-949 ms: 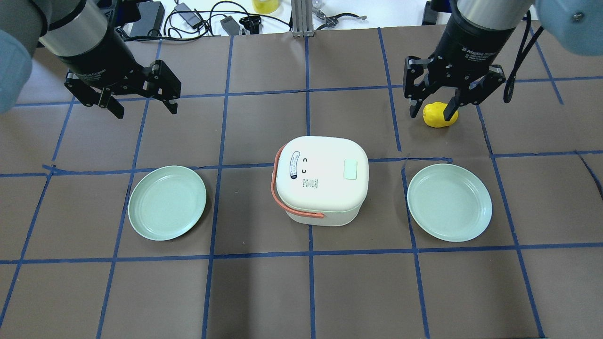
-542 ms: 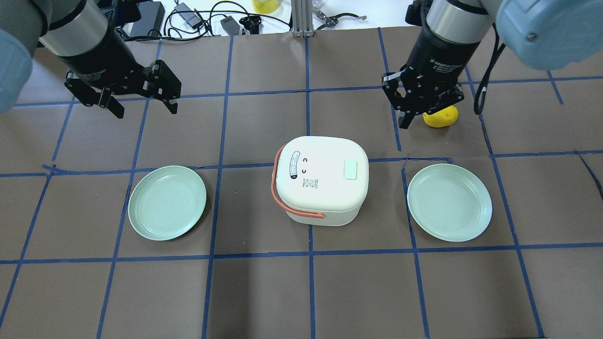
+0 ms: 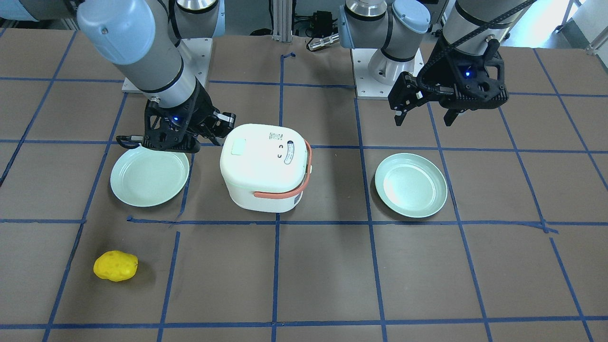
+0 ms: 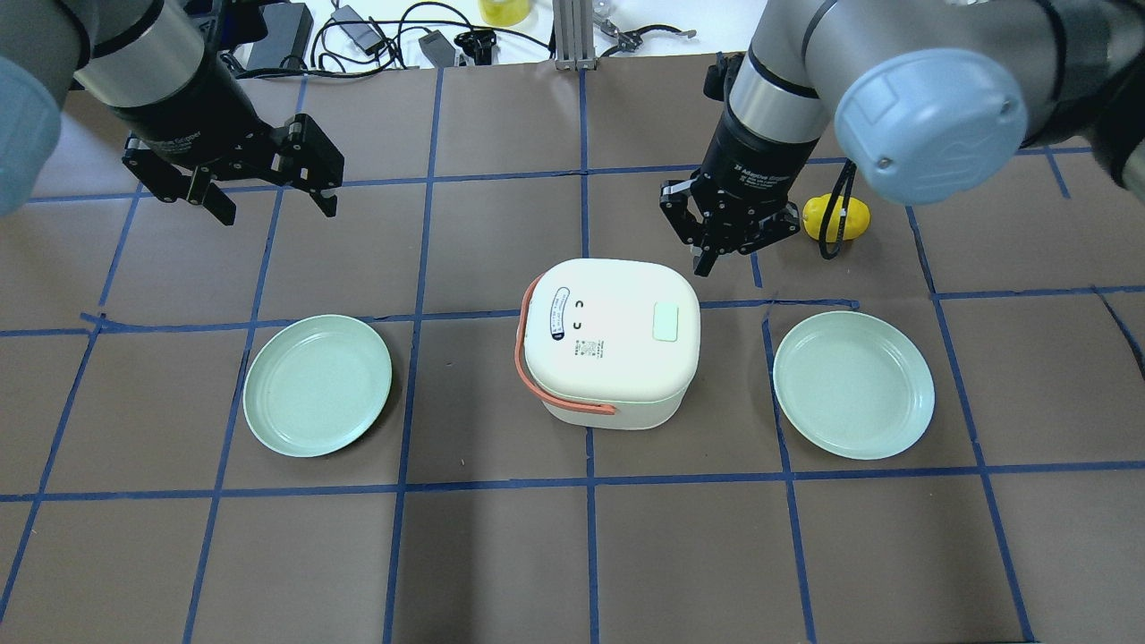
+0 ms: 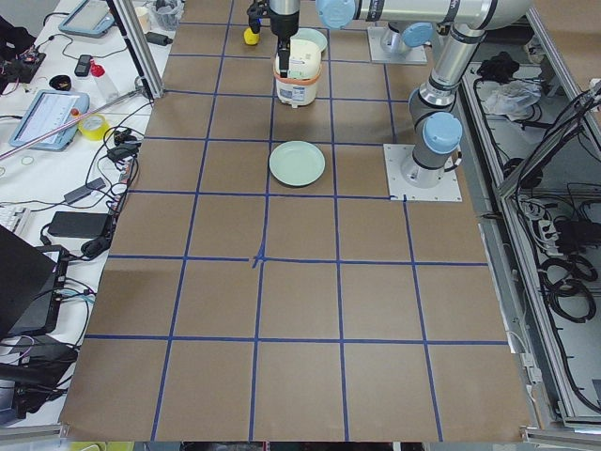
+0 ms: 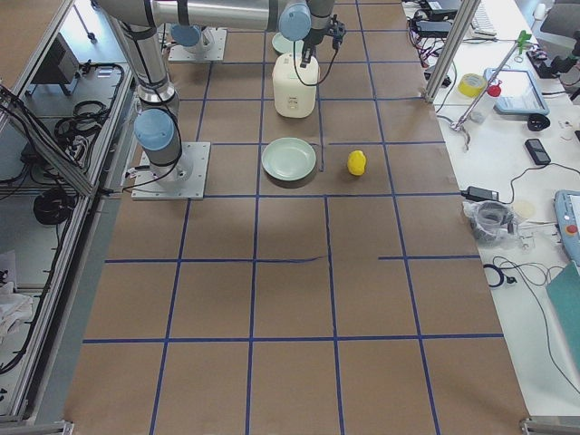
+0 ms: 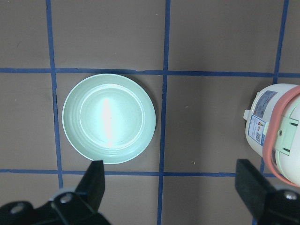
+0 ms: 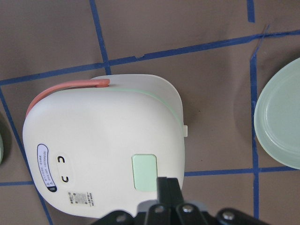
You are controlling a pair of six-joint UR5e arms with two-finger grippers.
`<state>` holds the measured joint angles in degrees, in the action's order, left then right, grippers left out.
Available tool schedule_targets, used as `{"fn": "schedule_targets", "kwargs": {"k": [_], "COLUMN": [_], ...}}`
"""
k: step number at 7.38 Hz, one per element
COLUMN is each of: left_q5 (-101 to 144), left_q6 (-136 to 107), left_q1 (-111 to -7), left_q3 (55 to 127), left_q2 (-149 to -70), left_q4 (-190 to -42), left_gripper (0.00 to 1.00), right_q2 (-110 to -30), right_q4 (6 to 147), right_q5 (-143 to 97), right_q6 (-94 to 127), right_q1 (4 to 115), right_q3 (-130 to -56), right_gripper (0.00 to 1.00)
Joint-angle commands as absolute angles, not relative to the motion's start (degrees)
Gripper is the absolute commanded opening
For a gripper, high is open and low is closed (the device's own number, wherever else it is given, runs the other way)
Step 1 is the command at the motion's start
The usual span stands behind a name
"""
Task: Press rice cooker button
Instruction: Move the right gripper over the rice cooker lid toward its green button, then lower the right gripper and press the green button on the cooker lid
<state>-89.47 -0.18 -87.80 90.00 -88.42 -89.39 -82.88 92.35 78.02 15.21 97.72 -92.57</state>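
Button (image 4: 665,321) not yet pressed; right gripper (image 4: 709,259), fingers (image 8: 168,190) pressed together, is poised at the far right edge of rice cooker (image 4: 599,358). Left gripper (image 4: 277,211) is parked far left, fingers spread.

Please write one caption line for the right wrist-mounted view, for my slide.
Shut right pincer poised over the white rice cooker, near its pale green button; green plate alongside.

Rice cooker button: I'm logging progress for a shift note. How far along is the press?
Done: the right claw is shut into a poking tip and sits at the rice cooker lid. In hand: in the wrist view its tip lies just beside the green button, not on it. Left: centring over the button and pushing down; nothing shows a press yet. The left claw hangs open, well away.
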Motion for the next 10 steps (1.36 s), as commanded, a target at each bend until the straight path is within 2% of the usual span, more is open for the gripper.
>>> {"fn": "schedule_targets", "kwargs": {"k": [1, 5, 10], "left_q5": [-89.5, -89.5, -89.5], "left_q6": [-0.2, -0.2, -0.2], "left_q1": [-87.8, -87.8, -87.8], "left_q3": [90.0, 90.0, 90.0], "left_q2": [-88.4, -88.4, -88.4], "left_q4": [-89.4, -89.4, -89.4], "left_gripper": [1.0, 1.0, 1.0], "right_q2": [-81.8, -81.3, -80.9], "right_q4": [94.0, 94.9, 94.7], "right_q5": [78.0, 75.2, 73.4], "right_q6": [15.4, 15.5, 15.4], "right_q1": [98.5, 98.5, 98.6], "right_q3": [-94.6, -97.6, -97.7], "right_gripper": [0.0, 0.0, 0.0]}}
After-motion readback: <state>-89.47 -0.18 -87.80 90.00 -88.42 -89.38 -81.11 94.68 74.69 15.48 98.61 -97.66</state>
